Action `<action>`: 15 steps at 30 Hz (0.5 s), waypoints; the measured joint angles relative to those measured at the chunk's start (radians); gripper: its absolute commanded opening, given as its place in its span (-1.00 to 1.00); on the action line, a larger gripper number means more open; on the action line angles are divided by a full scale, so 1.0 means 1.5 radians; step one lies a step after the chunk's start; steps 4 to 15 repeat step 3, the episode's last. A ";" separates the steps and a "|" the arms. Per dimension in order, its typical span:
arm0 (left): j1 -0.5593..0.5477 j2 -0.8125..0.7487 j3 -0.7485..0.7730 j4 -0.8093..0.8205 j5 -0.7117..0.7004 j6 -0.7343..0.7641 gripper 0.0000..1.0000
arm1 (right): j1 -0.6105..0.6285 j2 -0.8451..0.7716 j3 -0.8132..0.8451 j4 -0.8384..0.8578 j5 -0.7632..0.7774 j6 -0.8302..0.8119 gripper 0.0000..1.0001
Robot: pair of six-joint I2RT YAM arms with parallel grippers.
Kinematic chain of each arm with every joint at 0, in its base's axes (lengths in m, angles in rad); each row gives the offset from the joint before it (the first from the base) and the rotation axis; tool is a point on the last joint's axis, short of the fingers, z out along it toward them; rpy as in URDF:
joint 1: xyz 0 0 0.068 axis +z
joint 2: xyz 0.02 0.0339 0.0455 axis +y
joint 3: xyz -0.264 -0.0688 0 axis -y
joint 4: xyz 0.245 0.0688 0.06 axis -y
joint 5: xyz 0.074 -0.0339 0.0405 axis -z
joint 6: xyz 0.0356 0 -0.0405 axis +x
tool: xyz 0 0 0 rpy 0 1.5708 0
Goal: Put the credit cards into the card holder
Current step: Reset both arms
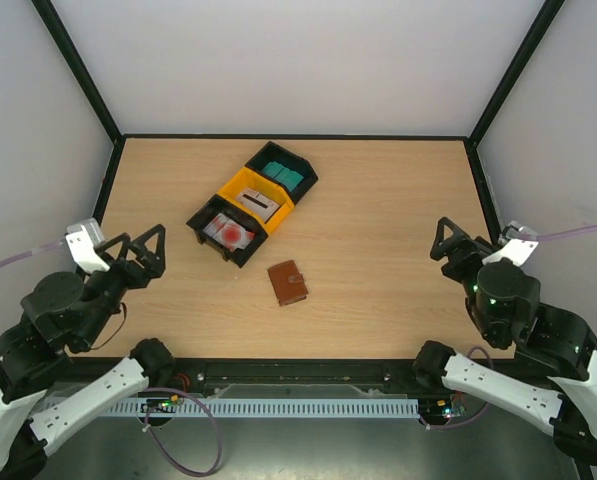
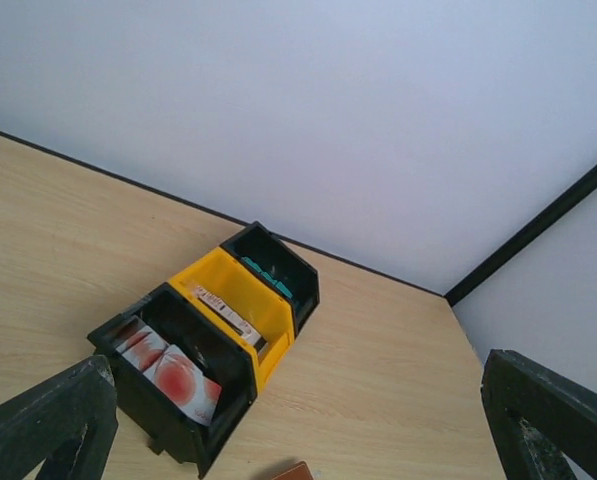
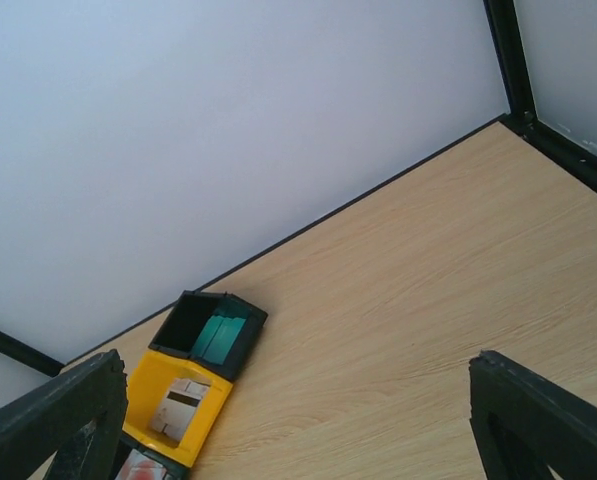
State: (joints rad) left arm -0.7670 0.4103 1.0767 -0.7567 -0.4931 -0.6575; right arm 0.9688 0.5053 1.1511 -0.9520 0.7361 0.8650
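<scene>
The brown card holder [image 1: 287,283] lies closed on the table near the front middle; only its corner [image 2: 296,472] shows in the left wrist view. The credit cards sit in three joined bins: white ones with red markings [image 1: 228,233] [image 2: 173,375], a grey one [image 1: 259,203] [image 2: 228,312] [image 3: 183,405], and teal ones [image 1: 285,176] [image 3: 216,335]. My left gripper [image 1: 138,245] [image 2: 298,425] hovers open at the front left, with nothing between its fingers. At the front right, my right gripper [image 1: 458,245] [image 3: 298,425] is also open and holds nothing.
The bins run diagonally at mid-table: a black one [image 1: 210,240] nearest, a yellow one [image 1: 240,184] in the middle and a black one [image 1: 298,160] farthest. White walls with black frame posts [image 1: 503,85] enclose the table on three sides.
</scene>
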 measured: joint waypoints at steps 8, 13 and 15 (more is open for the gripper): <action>0.000 -0.020 -0.001 -0.010 -0.007 0.010 1.00 | 0.000 -0.002 0.000 -0.009 0.000 0.006 0.82; 0.000 -0.020 -0.001 -0.010 -0.007 0.010 1.00 | 0.000 -0.002 0.000 -0.009 0.000 0.006 0.82; 0.000 -0.020 -0.001 -0.010 -0.007 0.010 1.00 | 0.000 -0.002 0.000 -0.009 0.000 0.006 0.82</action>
